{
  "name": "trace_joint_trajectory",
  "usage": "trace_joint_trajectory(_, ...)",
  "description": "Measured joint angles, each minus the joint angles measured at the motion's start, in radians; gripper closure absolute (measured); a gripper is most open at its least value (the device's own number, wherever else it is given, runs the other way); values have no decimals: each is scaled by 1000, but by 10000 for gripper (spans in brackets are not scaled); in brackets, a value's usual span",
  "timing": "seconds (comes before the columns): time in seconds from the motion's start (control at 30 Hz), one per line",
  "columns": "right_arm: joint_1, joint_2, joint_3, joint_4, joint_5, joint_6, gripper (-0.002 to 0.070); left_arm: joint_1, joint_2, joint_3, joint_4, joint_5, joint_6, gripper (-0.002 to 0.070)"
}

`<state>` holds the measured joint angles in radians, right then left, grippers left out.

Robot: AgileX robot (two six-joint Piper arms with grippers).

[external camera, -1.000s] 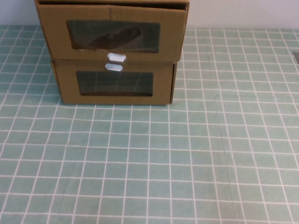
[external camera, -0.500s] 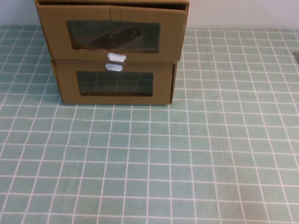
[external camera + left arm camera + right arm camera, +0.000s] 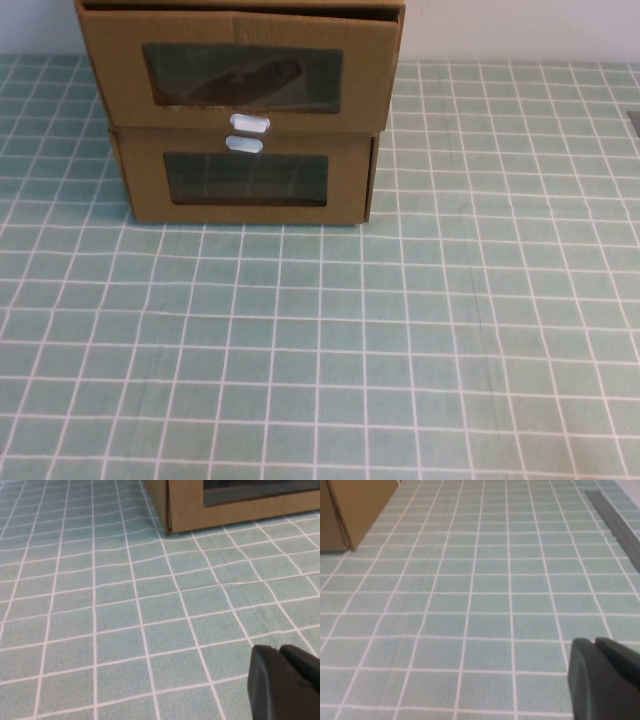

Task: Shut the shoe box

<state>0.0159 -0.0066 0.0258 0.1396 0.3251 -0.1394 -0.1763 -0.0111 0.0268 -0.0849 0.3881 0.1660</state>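
The shoe box is the upper of two stacked brown cardboard boxes at the back left of the table. Its front has a clear window with a dark shoe behind it and a white pull tab at the bottom edge. Its drawer front stands slightly forward of the box below, with a dark gap along its top. Neither gripper shows in the high view. My left gripper is shut and empty, low over the mat in front of the boxes. My right gripper is shut and empty, over the mat to the boxes' right.
The lower cardboard box has its white tab at the top edge; its corner shows in the left wrist view and the right wrist view. A green grid mat covers the table. A dark strip lies at the far right.
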Motion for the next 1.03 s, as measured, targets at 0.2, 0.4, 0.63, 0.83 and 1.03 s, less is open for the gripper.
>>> trace_joint_trajectory(0.2,-2,-1,2,-2,23,-4,690,0,0,0,0,0,0,680)
trace_joint_trajectory(0.4,-2,-1,2,-4,23,-4,690,0,0,0,2,0,0,680)
trace_joint_trajectory(0.63,-2,-1,2,-4,23,-4,690,0,0,0,2,0,0,680)
trace_joint_trajectory(0.83,-2,-1,2,-4,23,-4,690,0,0,0,2,0,0,680)
trace_joint_trajectory(1.03,-2,-1,2,-4,23,-5,690,0,0,0,3,0,0,680)
